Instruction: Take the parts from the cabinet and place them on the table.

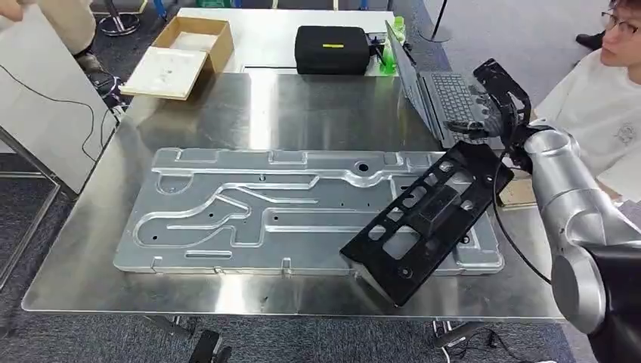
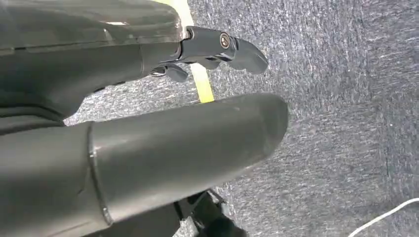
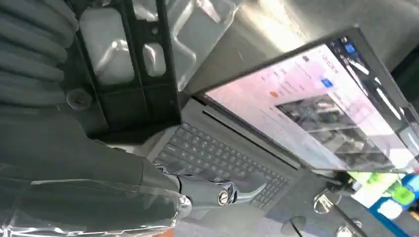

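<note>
Above the laptop (image 1: 453,94), at the table's (image 1: 227,113) right edge, my right hand (image 1: 495,102) is raised with loose fingers and holds nothing. Just below it the black frame (image 1: 423,219) lies tilted on the big metal plate (image 1: 249,212), one end over the plate's near edge. My left hand (image 2: 217,47) hangs over the carpet (image 2: 346,98), fingers apart, holding nothing

We seem to be in a robotics lab or workshop. Beside the right robot hand (image 1: 495,106) an open laptop (image 1: 442,94) sits on a steel bench (image 1: 227,113), with a machined aluminium plate (image 1: 249,212) further off, grey carpet (image 1: 30,249) underneath.
</note>
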You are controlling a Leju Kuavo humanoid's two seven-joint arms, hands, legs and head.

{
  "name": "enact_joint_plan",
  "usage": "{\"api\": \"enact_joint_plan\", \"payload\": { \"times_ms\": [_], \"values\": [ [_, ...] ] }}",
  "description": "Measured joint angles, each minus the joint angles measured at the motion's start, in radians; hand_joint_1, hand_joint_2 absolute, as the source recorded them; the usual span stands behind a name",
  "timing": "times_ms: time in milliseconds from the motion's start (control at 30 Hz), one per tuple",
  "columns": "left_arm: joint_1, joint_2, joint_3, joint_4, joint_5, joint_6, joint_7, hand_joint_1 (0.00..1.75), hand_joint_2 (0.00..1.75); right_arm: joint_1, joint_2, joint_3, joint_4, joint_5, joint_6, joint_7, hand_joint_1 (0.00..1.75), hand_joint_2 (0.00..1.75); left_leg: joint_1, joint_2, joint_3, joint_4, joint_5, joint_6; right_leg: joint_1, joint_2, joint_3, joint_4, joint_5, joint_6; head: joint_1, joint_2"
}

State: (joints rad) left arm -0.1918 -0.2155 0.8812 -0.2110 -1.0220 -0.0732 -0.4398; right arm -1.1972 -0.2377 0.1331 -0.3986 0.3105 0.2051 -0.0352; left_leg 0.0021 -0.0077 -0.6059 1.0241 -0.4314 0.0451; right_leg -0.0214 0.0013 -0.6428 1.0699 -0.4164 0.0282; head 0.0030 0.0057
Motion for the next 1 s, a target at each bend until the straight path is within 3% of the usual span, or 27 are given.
{"api": "enact_joint_plan", "payload": {
  "times_ms": [33, 133, 200, 233, 300, 333, 367, 400, 433, 500, 533, 667, 700, 733, 833, 867, 900, 933, 1000],
  "values": [
    [0.0, 0.0, 0.0, 0.0, 0.002, 0.0, 0.0, 0.0, 0.0, 0.0, 0.004, 0.0, -0.002, 0.0, -0.047, -0.049, 0.0, 0.0, -0.008, -0.001, -0.006, 0.004, -0.003, -0.005, 0.009, 0.0, 0.016, -0.031, -0.018, -0.003, 0.0, 0.0],
    [0.002, 0.0, 0.0, 0.0, 0.007, 0.003, 0.0, 0.0, 0.0, 0.017, 0.017, 0.0, -0.023, 0.003, -0.13, -0.14, 0.0, 0.0, -0.005, 0.0, -0.004, -0.001, 0.0, -0.019, 0.011, 0.004, 0.011, -0.032, -0.015, -0.016, 0.0, 0.0],
    [0.002, 0.0, 0.0, 0.0, 0.009, 0.004, 0.0, 0.0, 0.0, 0.024, 0.025, 0.0, -0.027, 0.007, -0.144, -0.151, 0.0, 0.0, -0.006, 0.001, -0.007, 0.008, -0.012, -0.029, -0.001, 0.001, 0.018, -0.042, -0.009, -0.027, 0.0, 0.0],
    [0.002, 0.0, 0.001, 0.0, 0.009, 0.005, 0.0, 0.0, 0.0, 0.03, 0.028, 0.0, -0.036, 0.018, -0.184, -0.176, 0.0, 0.0, -0.006, 0.002, -0.022, 0.046, -0.041, -0.037, -0.002, 0.001, 0.019, -0.044, -0.009, -0.032, -0.002, 0.0],
    [0.002, 0.0, 0.001, 0.0, 0.008, 0.011, 0.0, 0.0, 0.0, 0.066, 0.042, 0.0, -0.085, 0.04, -0.327, -0.269, 0.0, 0.0, 0.001, 0.002, -0.093, 0.199, -0.118, -0.044, 0.001, -0.001, 0.018, -0.044, -0.01, -0.038, -0.001, 0.0],
    [0.004, -0.001, 0.001, 0.0, 0.006, 0.015, 0.0, 0.0, 0.0, 0.095, 0.048, 0.0, -0.125, 0.051, -0.396, -0.312, 0.0, 0.0, 0.002, 0.002, -0.125, 0.269, -0.141, -0.047, 0.002, -0.002, 0.019, -0.043, -0.011, -0.04, -0.001, 0.0],
    [0.007, -0.001, 0.001, 0.0, 0.004, 0.018, 0.0, 0.0, 0.0, 0.132, 0.056, 0.0, -0.178, 0.066, -0.462, -0.347, 0.0, 0.0, 0.003, 0.002, -0.145, 0.307, -0.145, -0.048, 0.003, -0.003, 0.02, -0.043, -0.012, -0.041, -0.002, 0.0],
    [0.01, -0.001, 0.001, 0.0, 0.002, 0.021, 0.002, 0.0, 0.0, 0.168, 0.068, 0.0, -0.23, 0.078, -0.497, -0.355, 0.0, 0.0, 0.003, 0.002, -0.14, 0.293, -0.124, -0.049, 0.004, -0.002, 0.021, -0.042, -0.013, -0.042, -0.001, 0.0],
    [0.01, -0.001, 0.001, 0.0, 0.001, 0.023, 0.002, 0.0, 0.0, 0.207, 0.079, 0.0, -0.293, 0.092, -0.512, -0.353, 0.0, 0.0, 0.004, 0.002, -0.113, 0.234, -0.083, -0.048, 0.004, 0.0, 0.022, -0.04, -0.015, -0.042, -0.002, 0.0],
    [0.006, -0.001, 0.0, 0.0, -0.001, 0.023, 0.001, 0.0, 0.0, 0.274, 0.098, 0.004, -0.43, 0.127, -0.526, -0.369, 0.0, 0.0, 0.003, 0.002, -0.024, 0.048, 0.007, -0.038, 0.004, 0.005, 0.027, -0.037, -0.02, -0.039, -0.001, 0.0],
    [0.005, -0.001, 0.0, 0.0, -0.003, 0.023, 0.0, 0.0, 0.0, 0.307, 0.106, 0.013, -0.499, 0.139, -0.535, -0.383, 0.0, 0.0, 0.0, 0.002, -0.004, 0.01, -0.006, -0.032, 0.006, 0.005, 0.026, -0.037, -0.022, -0.035, -0.001, 0.0],
    [0.006, -0.005, 0.0, 0.0, -0.003, 0.028, 0.0, 0.0, 0.0, 0.437, 0.133, 0.073, -0.753, 0.26, -0.584, -0.377, 0.0, 0.0, -0.003, -0.002, 0.0, -0.003, -0.003, -0.021, 0.009, 0.004, 0.03, -0.042, -0.021, -0.015, -0.001, 0.0],
    [0.006, -0.009, 0.0, 0.0, -0.004, 0.03, 0.0, 0.0, 0.0, 0.466, 0.143, 0.097, -0.805, 0.304, -0.598, -0.373, 0.0, 0.0, 0.008, -0.001, 0.009, -0.018, 0.006, -0.01, 0.006, 0.002, 0.026, -0.035, -0.03, -0.01, -0.002, 0.0],
    [0.002, -0.009, 0.0, 0.0, -0.004, 0.032, 0.0, 0.0, 0.0, 0.491, 0.148, 0.12, -0.855, 0.337, -0.618, -0.372, 0.0, 0.0, 0.006, -0.003, 0.011, -0.022, 0.008, -0.005, 0.008, 0.001, 0.019, -0.012, -0.049, -0.008, 0.0, 0.0],
    [0.001, -0.009, -0.001, 0.0, -0.005, 0.034, 0.0, 0.0, 0.0, 0.571, 0.161, 0.176, -0.961, 0.376, -0.671, -0.373, 0.0, 0.0, 0.006, -0.012, 0.009, -0.022, 0.007, 0.0, 0.006, 0.0, -0.078, 0.203, -0.161, -0.002, -0.001, 0.0],
    [0.004, -0.009, -0.001, 0.0, -0.006, 0.034, 0.001, 0.0, 0.0, 0.598, 0.164, 0.192, -0.984, 0.38, -0.678, -0.371, 0.0, 0.0, 0.006, -0.016, 0.009, -0.021, 0.007, 0.0, 0.006, 0.0, -0.102, 0.25, -0.172, 0.0, 0.0, 0.0],
    [0.007, -0.009, -0.001, 0.0, -0.006, 0.035, 0.001, 0.0, 0.0, 0.621, 0.166, 0.207, -1.006, 0.381, -0.683, -0.37, 0.0, 0.0, 0.006, -0.021, 0.009, -0.019, 0.007, 0.0, 0.005, 0.0, -0.103, 0.25, -0.157, 0.001, 0.0, 0.0],
    [0.008, -0.009, -0.001, 0.0, -0.006, 0.035, 0.001, 0.0, 0.0, 0.634, 0.168, 0.216, -1.02, 0.382, -0.685, -0.37, 0.0, 0.0, 0.006, -0.027, 0.009, -0.017, 0.006, -0.001, 0.004, 0.0, -0.084, 0.209, -0.125, 0.001, 0.0, 0.0],
    [0.01, -0.011, -0.001, 0.0, -0.006, 0.035, 0.001, 0.0, 0.0, 0.643, 0.172, 0.229, -1.052, 0.382, -0.689, -0.367, 0.0, 0.0, 0.006, -0.039, 0.008, -0.009, 0.001, -0.008, 0.001, 0.008, -0.002, 0.049, -0.042, -0.003, -0.001, 0.0]
  ]
}}
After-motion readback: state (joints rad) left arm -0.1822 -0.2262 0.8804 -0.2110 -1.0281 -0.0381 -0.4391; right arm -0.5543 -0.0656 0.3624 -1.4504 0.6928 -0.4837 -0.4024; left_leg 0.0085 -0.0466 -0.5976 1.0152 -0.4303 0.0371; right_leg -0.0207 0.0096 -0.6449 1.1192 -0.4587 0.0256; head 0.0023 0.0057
